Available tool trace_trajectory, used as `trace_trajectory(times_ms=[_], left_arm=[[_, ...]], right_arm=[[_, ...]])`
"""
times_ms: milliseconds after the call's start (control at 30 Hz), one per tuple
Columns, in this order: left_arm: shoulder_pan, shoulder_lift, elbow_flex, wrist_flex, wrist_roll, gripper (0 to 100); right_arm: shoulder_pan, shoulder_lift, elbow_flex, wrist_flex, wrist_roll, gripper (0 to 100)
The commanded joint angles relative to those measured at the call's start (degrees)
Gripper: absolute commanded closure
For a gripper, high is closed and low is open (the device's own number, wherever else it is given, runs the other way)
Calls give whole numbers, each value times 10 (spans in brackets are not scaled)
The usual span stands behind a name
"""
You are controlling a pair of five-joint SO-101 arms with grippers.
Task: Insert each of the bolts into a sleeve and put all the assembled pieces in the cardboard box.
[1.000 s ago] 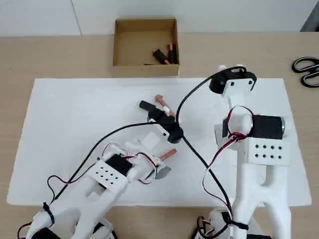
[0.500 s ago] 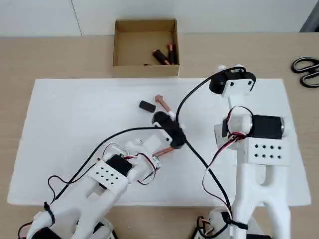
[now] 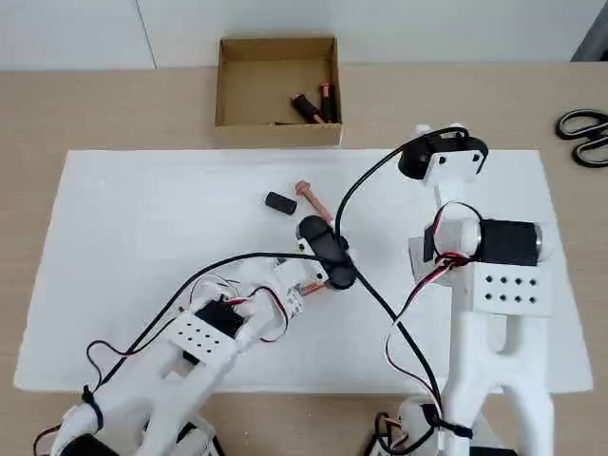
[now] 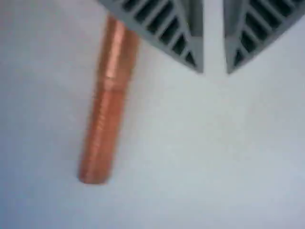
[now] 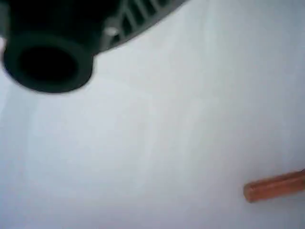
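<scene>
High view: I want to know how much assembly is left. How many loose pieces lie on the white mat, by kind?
Bolts: 2
Sleeves: 1
Total: 3

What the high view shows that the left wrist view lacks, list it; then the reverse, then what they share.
High view, not left wrist: the cardboard box with assembled pieces inside, a loose black sleeve, another bolt near it, scissors. Left wrist, not high: the left claw, its fingers apart, nothing between. Both: a copper bolt on the white sheet beside that claw.
</scene>
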Motion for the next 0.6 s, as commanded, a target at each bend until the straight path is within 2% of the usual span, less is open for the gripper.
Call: trace_trajectory(times_ms=[0,67,133,233,333,467,567], left_arm=[[-35,-1,-12,-93,0,976],[-47,-4,-43,-80,67,975],[-63,-11,-100,-31,163,974],[-76,-18,-225,96,333,974],[-73,-3,-356,265,500,966],[-76,57,-459,427,607,883],[-70,73,-491,496,706,788]], right_arm=[[6,-19,-3,-2,-7,995],[6,-19,-3,-3,-6,995],[6,-19,-3,-5,-5,995],[3,-19,-3,-7,-5,995],[3,-19,-3,-8,-5,995],[2,-19,-4,-8,-7,995],[1,-19,-4,-8,-7,995]])
